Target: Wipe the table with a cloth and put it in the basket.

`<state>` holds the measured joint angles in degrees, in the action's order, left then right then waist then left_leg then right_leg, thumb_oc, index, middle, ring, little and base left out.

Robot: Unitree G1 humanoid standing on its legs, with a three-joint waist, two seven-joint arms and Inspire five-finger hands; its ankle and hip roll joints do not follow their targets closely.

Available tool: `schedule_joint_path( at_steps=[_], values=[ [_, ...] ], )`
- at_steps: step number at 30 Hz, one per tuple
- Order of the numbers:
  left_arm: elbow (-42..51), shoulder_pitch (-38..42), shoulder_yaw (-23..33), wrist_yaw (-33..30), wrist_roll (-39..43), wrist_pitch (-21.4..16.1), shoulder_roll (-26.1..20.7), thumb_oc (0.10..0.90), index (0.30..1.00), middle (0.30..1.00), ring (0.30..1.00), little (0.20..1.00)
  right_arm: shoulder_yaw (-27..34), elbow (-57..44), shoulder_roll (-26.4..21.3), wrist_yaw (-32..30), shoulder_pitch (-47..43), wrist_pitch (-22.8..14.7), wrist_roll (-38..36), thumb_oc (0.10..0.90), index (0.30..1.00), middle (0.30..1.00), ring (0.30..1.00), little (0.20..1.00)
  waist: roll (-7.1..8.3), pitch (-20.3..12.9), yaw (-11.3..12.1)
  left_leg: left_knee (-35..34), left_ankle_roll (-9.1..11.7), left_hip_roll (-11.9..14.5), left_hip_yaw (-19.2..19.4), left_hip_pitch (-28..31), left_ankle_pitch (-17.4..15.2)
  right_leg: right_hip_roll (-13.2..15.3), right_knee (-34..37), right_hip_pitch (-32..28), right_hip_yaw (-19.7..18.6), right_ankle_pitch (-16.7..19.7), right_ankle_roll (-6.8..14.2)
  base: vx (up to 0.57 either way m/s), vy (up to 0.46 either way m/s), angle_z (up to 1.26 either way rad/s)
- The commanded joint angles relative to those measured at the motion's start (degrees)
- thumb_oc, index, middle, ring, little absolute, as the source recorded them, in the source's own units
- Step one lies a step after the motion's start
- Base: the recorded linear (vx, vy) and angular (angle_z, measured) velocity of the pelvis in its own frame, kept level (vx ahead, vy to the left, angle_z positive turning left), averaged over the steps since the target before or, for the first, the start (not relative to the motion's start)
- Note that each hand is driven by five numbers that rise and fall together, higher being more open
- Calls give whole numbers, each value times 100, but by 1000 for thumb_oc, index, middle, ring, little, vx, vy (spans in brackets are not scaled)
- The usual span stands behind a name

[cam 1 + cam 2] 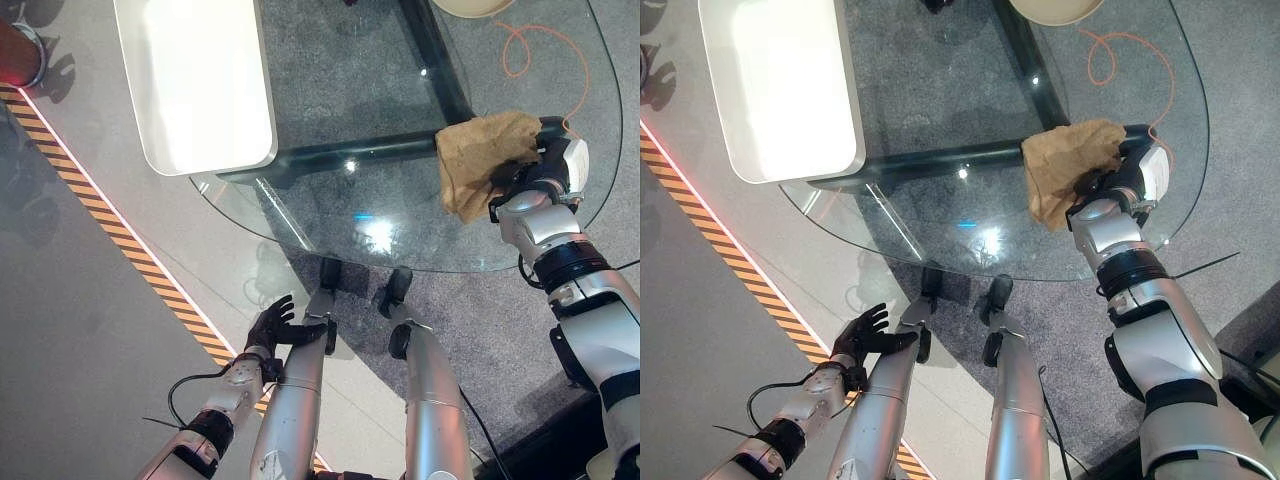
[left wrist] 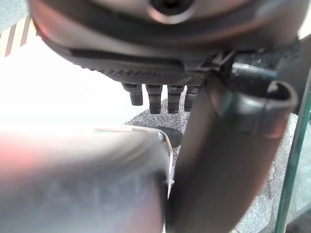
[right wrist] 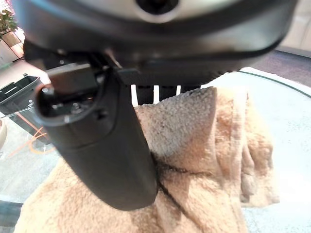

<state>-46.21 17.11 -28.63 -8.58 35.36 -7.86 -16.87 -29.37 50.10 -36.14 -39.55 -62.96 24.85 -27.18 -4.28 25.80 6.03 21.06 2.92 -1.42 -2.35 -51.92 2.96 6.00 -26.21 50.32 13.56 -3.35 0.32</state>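
- Lowest in the head views, the left hand (image 1: 272, 327) hangs below the table's near edge over the floor, its fingers (image 2: 154, 97) straight and spread, holding nothing.
- On the glass table (image 1: 350, 215), near its right edge, lies a crumpled tan cloth (image 1: 480, 160).
- Right hand (image 1: 1124, 180) clamps the cloth's right side; its thumb lies across the fabric.
- At the table's far left sits a white tray-like block (image 1: 195, 80).
- An orange cord (image 1: 540, 50) loops on the glass, beyond the cloth.
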Motion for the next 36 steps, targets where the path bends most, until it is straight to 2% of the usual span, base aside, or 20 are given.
schedule_joint_path(
  at_steps=[1, 2, 7, 8, 9, 10, 16, 18, 19, 20, 31, 32, 33, 34, 36],
  values=[
    [128, -284, -266, -137, 41, 16, -47, 800, 900, 900, 900, 900, -223, -326, 839, 799, -112, -243, -590, 100, 300, 300, 300, 200, 29, 399, 286, 210, -353, -370, 326, -4, -517, 161, 682, 93, -299, 709, 601, 47, 5, 5],
    [127, -390, -303, -136, 46, 17, -39, 800, 900, 900, 900, 900, -236, -335, 864, 784, 1, -263, -600, 100, 300, 300, 300, 200, 12, 399, 314, 240, -330, -348, 310, 204, -706, 133, 603, -78, -346, 535, 648, 47, 9, 5],
    [127, -381, -268, -148, 91, 34, -37, 800, 900, 900, 900, 900, -172, -742, 819, 180, 30, -636, -589, 100, 300, 300, 300, 200, 11, 399, 289, 209, -322, -347, 323, 260, -696, 138, 605, -131, -359, 525, 663, -4, 5, 1],
    [105, -307, -226, -169, 105, 24, -60, 800, 900, 900, 900, 900, -99, -916, 756, -8, -71, -743, -531, 100, 300, 300, 300, 200, 46, 399, 247, 173, -345, -362, 335, 71, -514, 155, 674, 26, -320, 696, 628, -62, 4, 0],
    [80, -321, -214, -168, 102, 8, -60, 800, 900, 900, 900, 900, -73, -980, 742, -79, -77, -772, -498, 100, 300, 300, 300, 200, 58, 399, 240, 175, -345, -356, 338, 78, -519, 150, 671, 21, -322, 696, 633, 0, 0, 0],
    [43, -458, -230, -164, 97, -14, -53, 800, 900, 900, 900, 900, -40, -1063, 740, -211, 18, -886, -411, 100, 300, 300, 300, 200, 58, 399, 262, 211, -325, -325, 321, 304, -728, 115, 590, -169, -371, 518, 689, 59, 1, -1],
    [106, -613, -126, -157, 92, -56, -156, 800, 900, 900, 900, 900, 255, -1532, 430, -729, -115, -1205, -115, 100, 300, 300, 300, 200, 152, 399, 225, 218, -361, -286, 318, 358, -786, 86, 587, -227, -389, 518, 720, 10, 0, 0],
    [137, -627, -95, -148, 104, -50, -201, 800, 900, 900, 900, 900, 338, -1592, 288, -814, -199, -1282, -87, 100, 300, 300, 300, 200, 175, 399, 211, 220, -373, -283, 314, 351, -790, 85, 593, -226, -386, 527, 723, -31, -1, 0],
    [160, -541, -45, -140, 116, -35, -238, 800, 900, 900, 900, 900, 394, -1624, 186, -884, -331, -1344, -93, 100, 300, 300, 300, 200, 200, 399, 181, 206, -400, -297, 339, 149, -616, 104, 658, -56, -344, 695, 676, 0, 0, 0],
    [159, -643, -68, -132, 116, -26, -243, 800, 900, 900, 900, 900, 384, -1612, 173, -908, -261, -1377, -104, 100, 300, 300, 300, 200, 188, 399, 205, 248, -383, -277, 317, 345, -813, 77, 575, -219, -391, 523, 725, 0, 0, 0],
    [228, -778, -68, -44, 184, -35, -343, 800, 900, 900, 900, 900, 419, -1611, -161, -1242, -589, -1668, -173, 100, 300, 300, 300, 200, 148, 399, 251, 359, -416, -290, 307, 271, -882, 109, 535, -172, -368, 498, 702, 2, 2, 0],
    [237, -697, -44, -53, 188, -44, -350, 800, 900, 900, 900, 900, 425, -1622, -193, -1299, -711, -1693, -126, 100, 300, 300, 300, 200, 159, 399, 238, 332, -436, -307, 333, 68, -695, 143, 611, -11, -312, 661, 650, -50, 17, 2],
    [238, -707, -49, -51, 197, -57, -350, 800, 900, 900, 900, 900, 418, -1618, -198, -1359, -737, -1720, -120, 100, 300, 300, 300, 200, 151, 399, 246, 337, -436, -305, 333, 63, -698, 148, 605, -8, -307, 654, 647, 0, 0, 0],
    [230, -804, -80, -46, 200, -65, -342, 800, 900, 900, 900, 900, 400, -1606, -175, -1391, -658, -1747, -113, 100, 300, 300, 300, 200, 131, 399, 272, 372, -414, -287, 308, 254, -887, 124, 523, -162, -357, 483, 695, 71, 15, 0],
    [266, -885, -77, -41, 180, -115, -343, 800, 900, 900, 900, 900, 432, -1658, -204, -1718, -696, -1918, -78, 100, 300, 300, 300, 200, 109, 399, 303, 411, -416, -284, 300, 247, -927, 139, 491, -166, -347, 446, 694, 40, 7, 0]
  ],
)
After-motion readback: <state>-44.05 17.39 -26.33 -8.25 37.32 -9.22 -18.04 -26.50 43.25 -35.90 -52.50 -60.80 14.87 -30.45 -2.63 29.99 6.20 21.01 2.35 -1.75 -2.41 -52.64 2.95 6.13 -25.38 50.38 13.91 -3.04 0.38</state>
